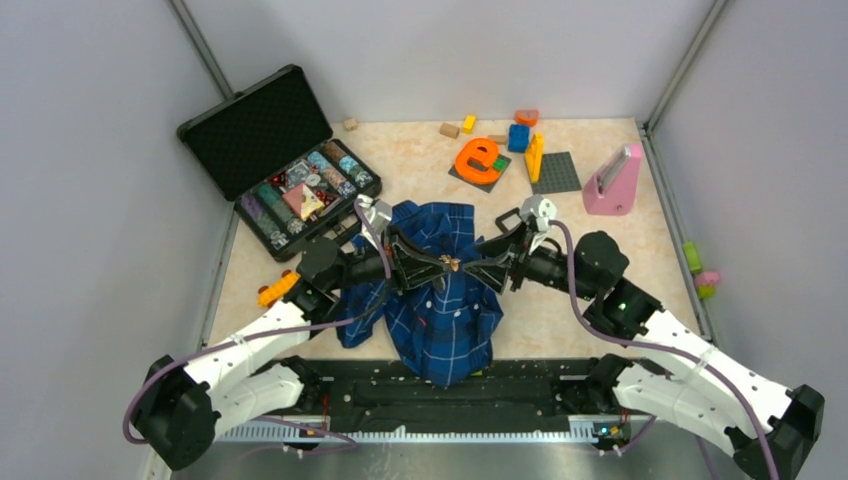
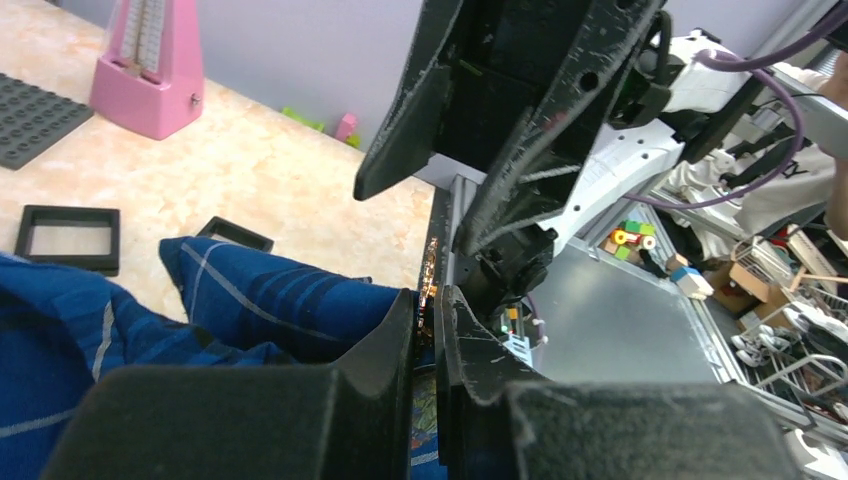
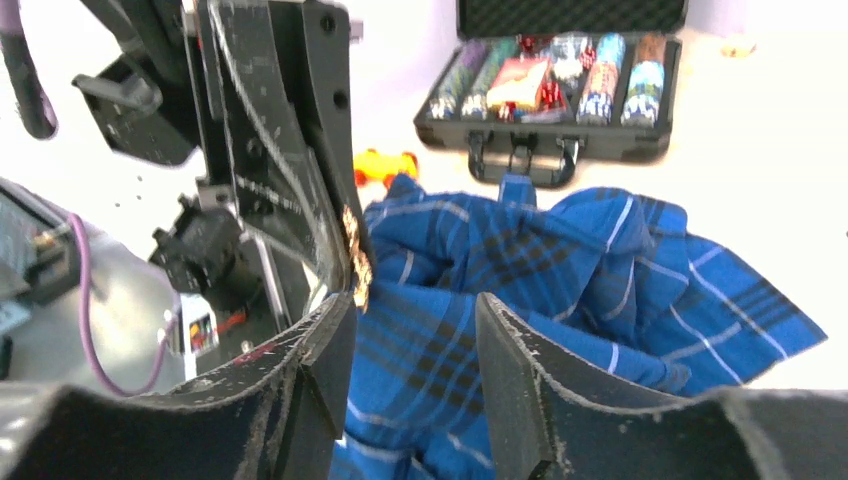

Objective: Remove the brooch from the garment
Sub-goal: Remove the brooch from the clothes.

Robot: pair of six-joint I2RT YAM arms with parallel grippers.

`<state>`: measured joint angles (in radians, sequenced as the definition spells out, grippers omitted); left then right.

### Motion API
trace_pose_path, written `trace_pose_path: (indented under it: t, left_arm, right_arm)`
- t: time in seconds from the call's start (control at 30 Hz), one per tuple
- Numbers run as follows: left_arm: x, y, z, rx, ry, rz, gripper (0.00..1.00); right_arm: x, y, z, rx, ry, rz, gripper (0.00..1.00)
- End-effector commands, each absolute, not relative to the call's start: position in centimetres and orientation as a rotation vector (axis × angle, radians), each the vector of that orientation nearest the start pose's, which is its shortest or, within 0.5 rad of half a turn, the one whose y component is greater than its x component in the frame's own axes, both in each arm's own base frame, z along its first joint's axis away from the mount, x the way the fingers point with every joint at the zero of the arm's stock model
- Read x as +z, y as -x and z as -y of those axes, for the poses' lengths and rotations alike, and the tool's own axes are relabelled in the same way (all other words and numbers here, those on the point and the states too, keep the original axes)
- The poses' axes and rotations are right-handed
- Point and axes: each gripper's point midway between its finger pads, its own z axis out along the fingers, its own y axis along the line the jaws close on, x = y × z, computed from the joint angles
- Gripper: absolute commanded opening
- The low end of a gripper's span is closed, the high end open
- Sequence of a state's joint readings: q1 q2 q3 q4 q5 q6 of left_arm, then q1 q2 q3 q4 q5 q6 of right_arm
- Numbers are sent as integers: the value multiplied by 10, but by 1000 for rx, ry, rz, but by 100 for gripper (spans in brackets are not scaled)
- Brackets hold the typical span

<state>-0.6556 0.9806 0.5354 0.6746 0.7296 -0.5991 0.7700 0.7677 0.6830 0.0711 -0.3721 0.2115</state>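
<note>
Cloth fills the space under both grippers: the garment (image 1: 440, 325), a dark blue plaid shirt, hangs bunched above the table (image 1: 600, 300), and the two arms meet tip to tip over its upper part. The left gripper (image 2: 428, 302) has its jaws nearly together, with only a thin slit between them. In that slit, right at the tips, sits the brooch (image 3: 355, 262), seen edge-on as a small gold-glinting sliver and pinched there. Blue fabric comes up against the outer face of one of these jaws, and I cannot tell whether the brooch is clear of the cloth. The right gripper (image 3: 415, 320) faces it with its jaws standing apart and holds nothing. One of its tips is just beside the brooch, and shirt folds show through the gap. Beyond the left jaws lie two hollow black square frames (image 2: 68, 238) and a pink metronome (image 2: 150, 70). Beyond the right jaws stands an open case (image 3: 560, 140) of small sorted pieces.
</note>
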Motion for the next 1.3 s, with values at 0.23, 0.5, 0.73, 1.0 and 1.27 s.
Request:
trace_pose_path:
  t: [0.23, 0.5, 0.73, 1.0, 1.27]
  left_arm:
    - [324, -147, 294, -1568, -786, -1247, 0]
    - [324, -151, 292, -1558, -781, -1247, 0]
    - [325, -150, 290, -1572, -786, -1228, 0]
    - [328, -143, 288, -1595, -810, -1205, 0]
    - [323, -145, 285, -1576, -807, -1219, 9]
  right_arm:
    - [343, -172, -286, 1205, 692, -1309, 35]
    - [342, -160, -288, 1267, 725, -1306, 39]
    - [335, -158, -295, 1313, 751, -1340, 41]
    - [333, -159, -300, 1335, 756, -1337, 26]
    - [340, -154, -300, 1377, 749, -1331, 0]
